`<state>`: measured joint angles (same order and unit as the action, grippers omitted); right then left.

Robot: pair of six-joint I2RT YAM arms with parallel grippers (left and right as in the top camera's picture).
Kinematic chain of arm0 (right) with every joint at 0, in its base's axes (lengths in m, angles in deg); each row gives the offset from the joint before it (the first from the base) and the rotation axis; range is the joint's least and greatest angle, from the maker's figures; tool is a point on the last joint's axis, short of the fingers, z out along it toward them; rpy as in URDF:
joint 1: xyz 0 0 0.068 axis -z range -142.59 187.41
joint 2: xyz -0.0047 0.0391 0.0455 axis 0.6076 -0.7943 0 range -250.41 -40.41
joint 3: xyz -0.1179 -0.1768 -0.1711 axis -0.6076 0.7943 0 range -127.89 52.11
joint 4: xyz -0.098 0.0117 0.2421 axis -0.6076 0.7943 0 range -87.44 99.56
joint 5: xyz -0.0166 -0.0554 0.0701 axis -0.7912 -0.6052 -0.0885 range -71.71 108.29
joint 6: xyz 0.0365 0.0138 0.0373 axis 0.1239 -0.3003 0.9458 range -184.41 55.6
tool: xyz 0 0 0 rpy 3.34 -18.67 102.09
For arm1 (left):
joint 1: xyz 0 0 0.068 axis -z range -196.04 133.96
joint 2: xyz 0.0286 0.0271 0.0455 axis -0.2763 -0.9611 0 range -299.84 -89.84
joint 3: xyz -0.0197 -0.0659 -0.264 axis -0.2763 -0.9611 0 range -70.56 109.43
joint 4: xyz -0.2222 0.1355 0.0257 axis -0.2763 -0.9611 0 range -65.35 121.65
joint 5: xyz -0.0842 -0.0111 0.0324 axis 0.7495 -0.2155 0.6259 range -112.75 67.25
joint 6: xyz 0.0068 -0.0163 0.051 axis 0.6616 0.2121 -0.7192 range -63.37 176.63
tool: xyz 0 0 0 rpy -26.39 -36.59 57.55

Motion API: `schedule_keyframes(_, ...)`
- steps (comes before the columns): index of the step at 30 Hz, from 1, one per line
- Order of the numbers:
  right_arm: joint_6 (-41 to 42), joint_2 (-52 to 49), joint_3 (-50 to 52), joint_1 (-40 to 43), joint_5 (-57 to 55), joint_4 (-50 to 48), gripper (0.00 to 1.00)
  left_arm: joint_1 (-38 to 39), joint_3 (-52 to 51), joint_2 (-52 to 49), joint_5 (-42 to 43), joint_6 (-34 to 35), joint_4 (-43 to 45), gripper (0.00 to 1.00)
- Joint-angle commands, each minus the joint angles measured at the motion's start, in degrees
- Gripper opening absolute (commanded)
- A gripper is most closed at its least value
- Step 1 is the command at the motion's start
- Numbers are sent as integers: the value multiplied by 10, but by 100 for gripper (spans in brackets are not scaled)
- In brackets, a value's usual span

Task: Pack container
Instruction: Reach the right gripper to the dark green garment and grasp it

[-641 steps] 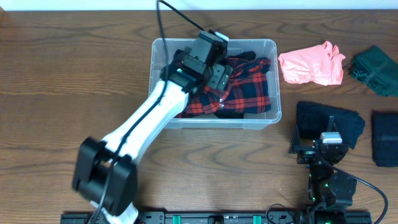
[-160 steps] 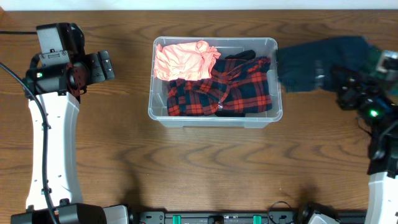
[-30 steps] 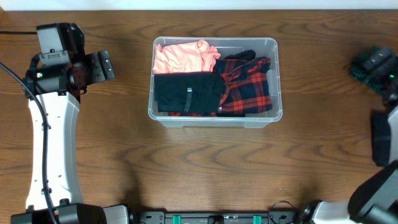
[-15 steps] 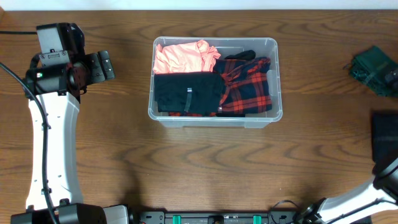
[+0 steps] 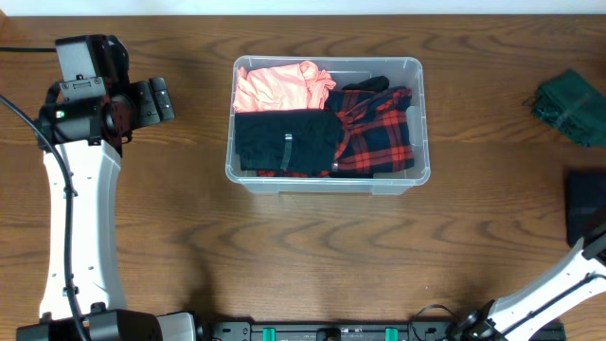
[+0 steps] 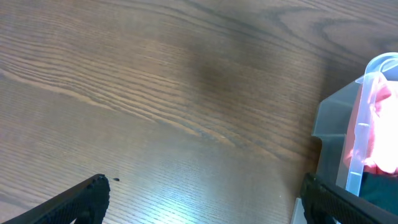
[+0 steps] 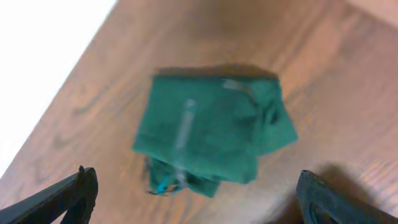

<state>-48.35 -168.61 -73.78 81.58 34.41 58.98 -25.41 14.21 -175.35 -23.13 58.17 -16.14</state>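
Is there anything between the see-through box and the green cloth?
No. In the overhead view, only bare brown wooden table lies between the clear plastic container and the crumpled dark green cloth.

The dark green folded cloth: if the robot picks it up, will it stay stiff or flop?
Probably floppy: the dark green folded cloth lies in soft, rumpled layers. Pinched at one spot, it would likely unfold and dangle. Lying flat, it shouldn't roll.

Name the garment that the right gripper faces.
The green garment, loose on the table; the pink, black and plaid ones lie in the container.
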Motion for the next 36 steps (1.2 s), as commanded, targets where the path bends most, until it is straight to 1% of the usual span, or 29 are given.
schedule_keyframes(1, -3, -60, -1, 23, 0, 20, 99, -2, -2, -5, -2, 5, -2, 98)
schedule_keyframes(7, -31, -103, -1, 44, 19, 26, 99, -2, -2, -5, -2, 5, -2, 98)
schedule_keyframes(13, -63, -109, 0, 52, 21, 5, 99, -2, -2, -5, -2, 5, -2, 98)
schedule_keyframes(29, -144, -161, 0, 12, 24, -59, 99, -2, -2, -5, -2, 5, -2, 98)
schedule_keyframes(33, -145, -168, 0, 4, 23, -70, 96, -2, -2, -5, -2, 5, -2, 98)
schedule_keyframes(36, -145, -172, 0, 0, 23, -74, 93, -2, -2, -5, -2, 5, -2, 98)
